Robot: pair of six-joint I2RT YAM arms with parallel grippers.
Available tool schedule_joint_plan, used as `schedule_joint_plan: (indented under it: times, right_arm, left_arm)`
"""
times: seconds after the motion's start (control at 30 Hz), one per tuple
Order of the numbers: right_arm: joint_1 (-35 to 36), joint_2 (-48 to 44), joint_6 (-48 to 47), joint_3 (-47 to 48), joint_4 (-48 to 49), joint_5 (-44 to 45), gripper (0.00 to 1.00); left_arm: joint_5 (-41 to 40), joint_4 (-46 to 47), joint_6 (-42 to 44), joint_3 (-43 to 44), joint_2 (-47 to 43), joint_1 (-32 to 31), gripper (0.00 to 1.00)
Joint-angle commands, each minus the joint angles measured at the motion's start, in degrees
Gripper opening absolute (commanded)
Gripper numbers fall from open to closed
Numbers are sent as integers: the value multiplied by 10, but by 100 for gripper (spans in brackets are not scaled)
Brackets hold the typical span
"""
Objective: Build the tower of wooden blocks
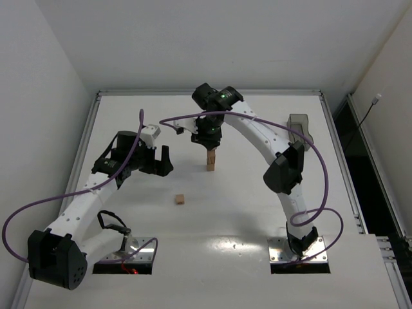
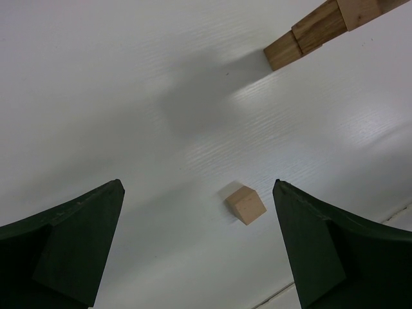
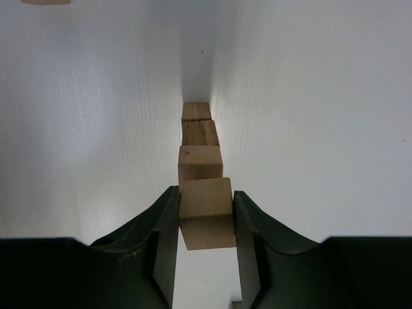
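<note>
Right gripper [image 3: 205, 195]: my fingers are clamped on one wood block [image 3: 206, 222], held straight over the tower [image 3: 198, 138]. Three cubes are stacked beyond my fingertips, and I cannot tell whether the held one touches the top. Left gripper [image 2: 197, 187]: my jaws are wide apart above the table [image 2: 96, 77], a loose block [image 2: 245, 204] lies between my fingertips, and the tower is further ahead to my right.

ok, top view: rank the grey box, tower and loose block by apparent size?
1. grey box, largest even though partly hidden
2. tower, narrow but a few cubes tall
3. loose block, clearly smallest
</note>
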Motion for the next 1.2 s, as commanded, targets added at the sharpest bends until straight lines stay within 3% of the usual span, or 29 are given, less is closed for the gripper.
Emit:
schedule_joint_plan:
  times: [0.0,1.17]
  right_arm:
    - [7,10,9,32,-35,7,0]
    - [12,10,9,4,-35,13,3]
  left_arm:
    - [9,10,5,5,-13,7,100]
    - [9,15,5,0,-13,7,100]
